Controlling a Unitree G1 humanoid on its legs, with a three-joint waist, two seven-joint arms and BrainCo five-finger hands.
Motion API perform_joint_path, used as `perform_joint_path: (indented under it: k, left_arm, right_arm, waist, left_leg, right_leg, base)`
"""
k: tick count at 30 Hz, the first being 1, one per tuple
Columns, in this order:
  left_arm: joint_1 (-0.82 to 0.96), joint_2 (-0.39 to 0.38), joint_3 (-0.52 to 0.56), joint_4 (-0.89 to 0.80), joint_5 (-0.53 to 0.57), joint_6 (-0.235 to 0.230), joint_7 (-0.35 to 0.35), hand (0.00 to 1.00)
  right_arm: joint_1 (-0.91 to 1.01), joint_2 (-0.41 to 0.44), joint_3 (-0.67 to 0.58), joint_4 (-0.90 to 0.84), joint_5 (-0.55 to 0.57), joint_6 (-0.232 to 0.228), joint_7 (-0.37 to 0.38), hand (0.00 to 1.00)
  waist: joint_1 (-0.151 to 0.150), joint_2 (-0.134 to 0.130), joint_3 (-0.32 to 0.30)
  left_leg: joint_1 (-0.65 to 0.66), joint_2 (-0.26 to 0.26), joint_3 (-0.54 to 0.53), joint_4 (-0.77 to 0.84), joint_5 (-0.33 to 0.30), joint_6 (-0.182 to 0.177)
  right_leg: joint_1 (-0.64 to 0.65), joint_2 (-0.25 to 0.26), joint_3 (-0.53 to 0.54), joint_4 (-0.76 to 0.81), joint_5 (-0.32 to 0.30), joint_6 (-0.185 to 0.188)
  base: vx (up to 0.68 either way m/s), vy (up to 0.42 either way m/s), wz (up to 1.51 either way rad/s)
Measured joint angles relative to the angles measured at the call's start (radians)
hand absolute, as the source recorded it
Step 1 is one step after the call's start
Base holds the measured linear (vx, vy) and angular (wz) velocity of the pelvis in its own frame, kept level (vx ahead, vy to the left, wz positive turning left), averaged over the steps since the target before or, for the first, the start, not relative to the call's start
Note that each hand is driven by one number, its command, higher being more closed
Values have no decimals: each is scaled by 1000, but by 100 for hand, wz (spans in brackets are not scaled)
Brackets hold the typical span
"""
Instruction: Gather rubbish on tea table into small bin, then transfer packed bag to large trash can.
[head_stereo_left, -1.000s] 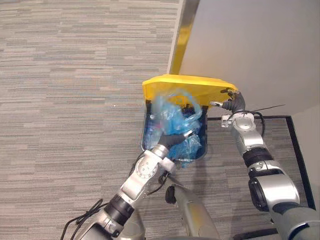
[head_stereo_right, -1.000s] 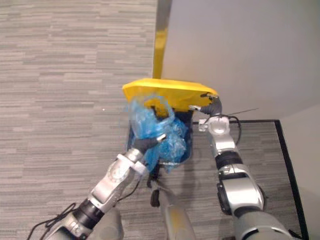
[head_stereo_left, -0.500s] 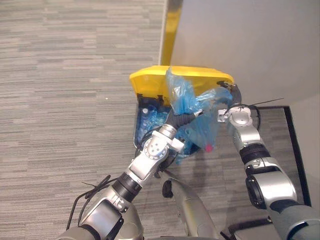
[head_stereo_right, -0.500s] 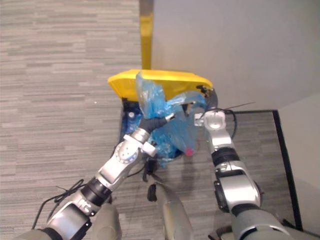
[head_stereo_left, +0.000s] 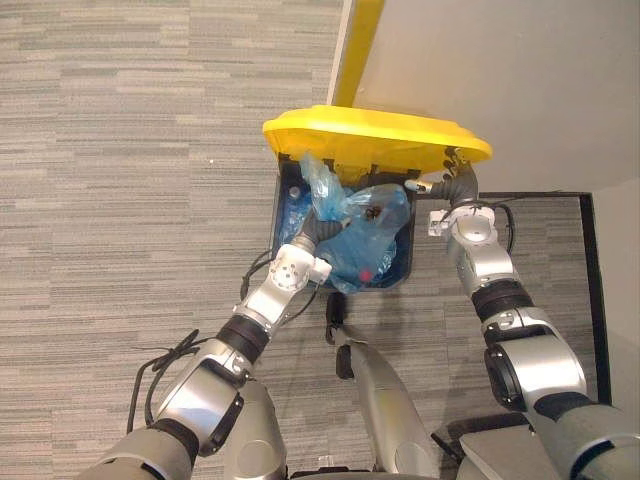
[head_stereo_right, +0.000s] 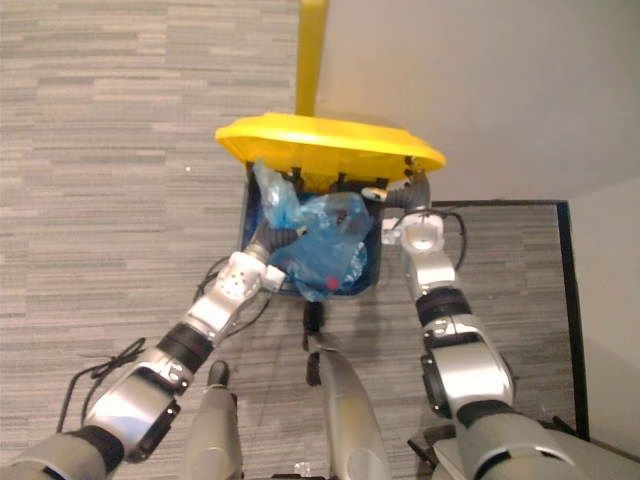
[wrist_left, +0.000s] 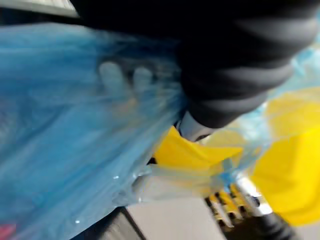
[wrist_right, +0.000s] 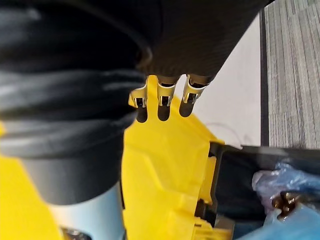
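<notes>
A large dark trash can (head_stereo_left: 284, 212) stands by the wall with its yellow lid (head_stereo_left: 370, 134) tipped up. A packed blue bag (head_stereo_left: 362, 238) with a red bit showing through sits in the can's mouth, its top knot sticking up. My left hand (head_stereo_left: 304, 243) is at the can's left rim, shut on the blue bag (wrist_left: 60, 150); its fingers show through the plastic. My right hand (head_stereo_left: 455, 186) is at the lid's right edge, with straight fingers (wrist_right: 160, 102) pressed against the yellow lid (wrist_right: 165, 165), holding it up.
A pale wall panel (head_stereo_left: 520, 70) with a yellow corner strip (head_stereo_left: 362, 40) stands right behind the can. Grey striped carpet (head_stereo_left: 120, 180) spreads to the left. A black-edged floor area (head_stereo_left: 592, 260) lies on the right.
The blue bag, held high by the lid half a second ago, has come down into the can's mouth with my left hand. The lid stands further open. The camera has shifted.
</notes>
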Motion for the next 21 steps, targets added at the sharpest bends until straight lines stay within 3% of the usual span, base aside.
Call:
perform_joint_path:
  k: [11,21]
  left_arm:
    - [-58,-16,19,126,109,34,10,0]
    - [-49,8,38,140,204,50,10,0]
  right_arm:
    - [-18,33,-1,-8,0,0,0,0]
    - [-14,35,9,-7,-2,8,9,0]
  waist:
    - [6,-2,11]
    - [-1,-2,11]
  left_leg:
    - [31,1,33,-54,17,-1]
    - [74,-8,32,-87,34,3]
  right_leg:
    - [-5,3,23,-3,7,-11]
    - [29,-7,21,-11,7,-9]
  base:
    - [33,42,-5]
    - [0,12,1]
